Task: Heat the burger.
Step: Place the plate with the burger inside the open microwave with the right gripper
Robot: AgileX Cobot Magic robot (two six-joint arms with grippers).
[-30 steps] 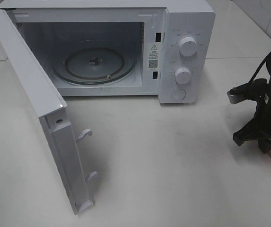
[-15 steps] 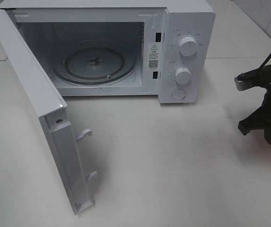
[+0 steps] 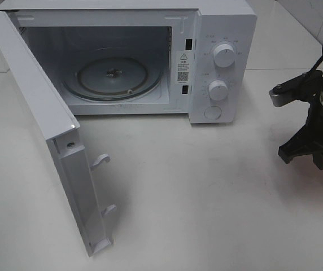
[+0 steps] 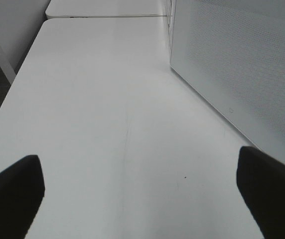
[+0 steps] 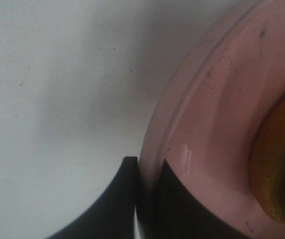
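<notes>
In the right wrist view my right gripper is shut on the rim of the round pink plate, with one finger on each side of the rim. Only a golden-brown and yellow sliver of the burger shows, on the plate at the frame's edge. In the high view the right gripper hangs at the far right, and only a bit of the plate shows, not the burger. My left gripper is open above bare table beside the microwave's door, its fingers wide apart.
The white microwave stands at the back, its glass turntable bare. Its door swings out to the left toward the table's front. Two knobs sit on its right panel. White tabletop lies between microwave and right arm.
The right arm swung right, then back left, and stands a little higher. The pink patch under it a second ago still shows a little at the right edge of the high view. The left gripper stayed open.
</notes>
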